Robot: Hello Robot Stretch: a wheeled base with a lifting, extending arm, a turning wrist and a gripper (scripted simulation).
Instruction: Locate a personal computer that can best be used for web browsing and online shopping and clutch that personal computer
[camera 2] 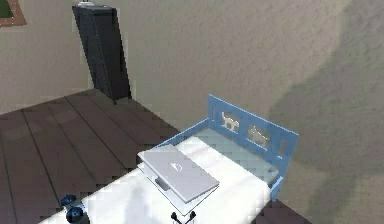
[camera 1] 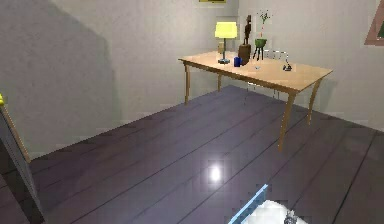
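Laptop (camera 2: 178, 176) flat on edge-cropped bed (camera 2: 250, 133), screen unseen.

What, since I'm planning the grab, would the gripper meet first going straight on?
Probably the laptop: it lies partly open on the bed just beyond the gripper at the arm side view's bottom edge, though depth is unclear.

Pincer (camera 2: 181, 214), thin dark fingers, bottom edge

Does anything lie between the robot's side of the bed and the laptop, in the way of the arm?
Seemingly not. A dark blue dumbbell lies on the bed, but well to the left of the laptop. Nothing lies on the laptop itself.
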